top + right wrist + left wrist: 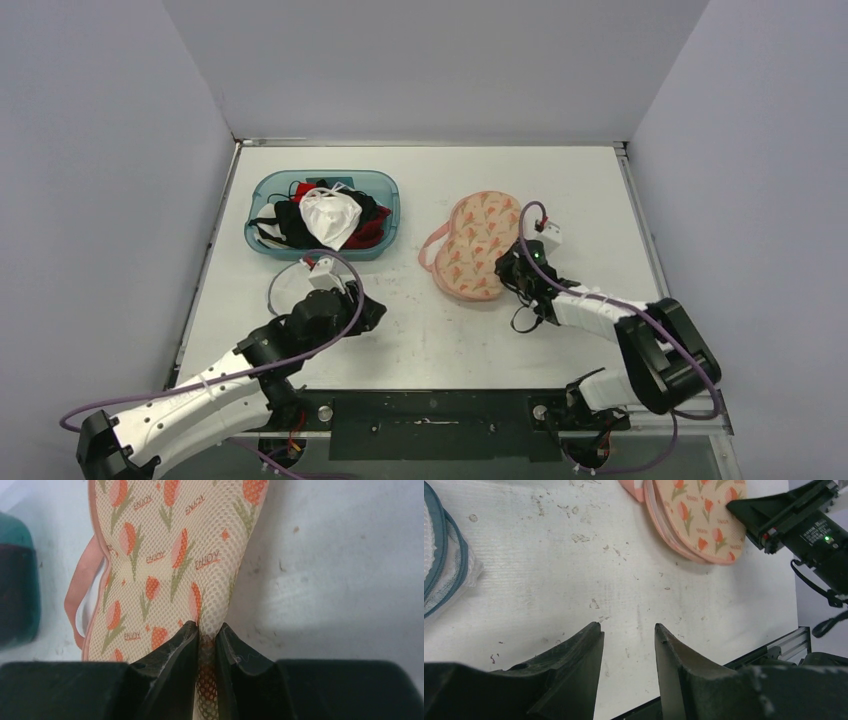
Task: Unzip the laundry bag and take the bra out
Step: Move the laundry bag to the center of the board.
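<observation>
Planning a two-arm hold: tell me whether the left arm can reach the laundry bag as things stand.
Probably yes. Only bare table lies between the open jaws of the left arm and the laundry bag; the right arm pinches its right edge, leaving its left side free.

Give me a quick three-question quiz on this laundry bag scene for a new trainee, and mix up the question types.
1. Fill in: in the top view, the laundry bag lies to the ____ of the teal basket.
2. True or false: the right gripper is pinching the bag's mesh.
3. Multiple choice: the left gripper hovers open over A) the basket, B) bare table, C) the bag.
Key: 1 right; 2 true; 3 B.
</observation>
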